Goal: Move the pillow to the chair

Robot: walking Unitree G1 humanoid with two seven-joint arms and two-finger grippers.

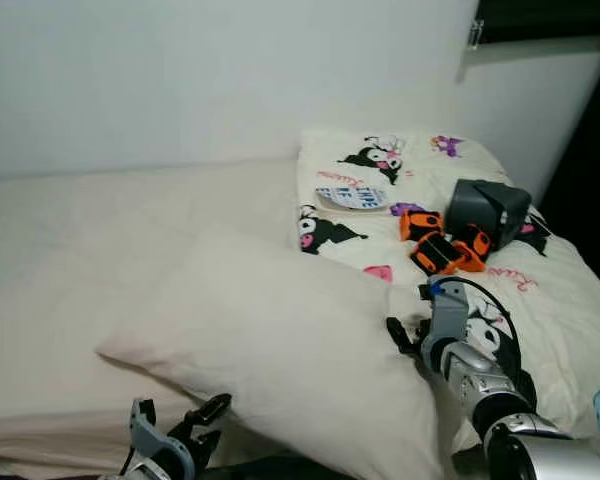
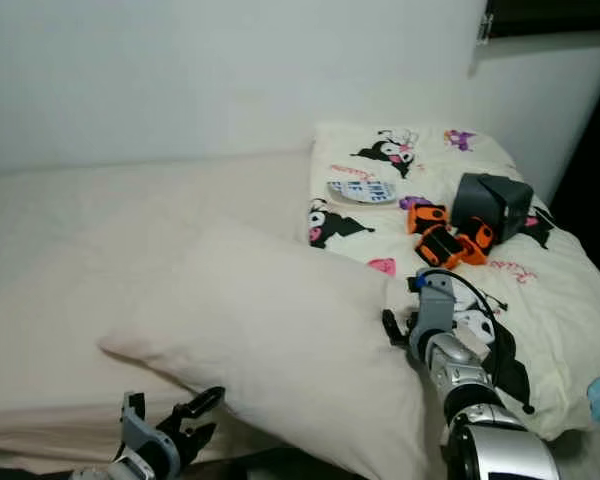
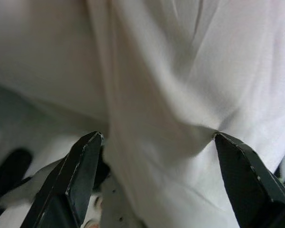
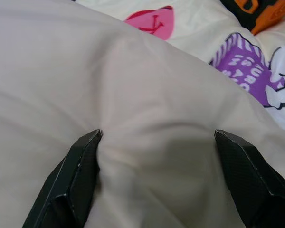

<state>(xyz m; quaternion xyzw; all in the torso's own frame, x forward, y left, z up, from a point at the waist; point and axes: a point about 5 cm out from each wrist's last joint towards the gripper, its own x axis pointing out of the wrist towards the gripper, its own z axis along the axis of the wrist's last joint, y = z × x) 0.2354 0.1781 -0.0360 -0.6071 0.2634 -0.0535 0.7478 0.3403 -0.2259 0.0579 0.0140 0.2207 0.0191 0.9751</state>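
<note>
Pillow (image 1: 280,340) lies on the bed (image 1: 70,260), long axis ten to four o'clock. Left gripper (image 3: 154,142) and right gripper (image 4: 156,137), both open, press opposite ends.

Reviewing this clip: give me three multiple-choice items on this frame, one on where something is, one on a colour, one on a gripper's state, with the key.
1. Where does the cream pillow lie?
A. on the bed's near edge, beside the cartoon-print duvet
B. on a chair
C. on the floor

2. What colour are the small gadgets next to the dark grey box on the duvet?
A. green
B. orange and black
C. white

3. How do the right gripper's fingers stand?
A. shut with nothing between them
B. spread, tips pressed into the pillow
C. clamped on the grey box

Key: 1 A, the head views show it on the bed; 2 B, their shells are orange with black parts; 3 B, the right wrist view shows both tips apart, denting the fabric.
</note>
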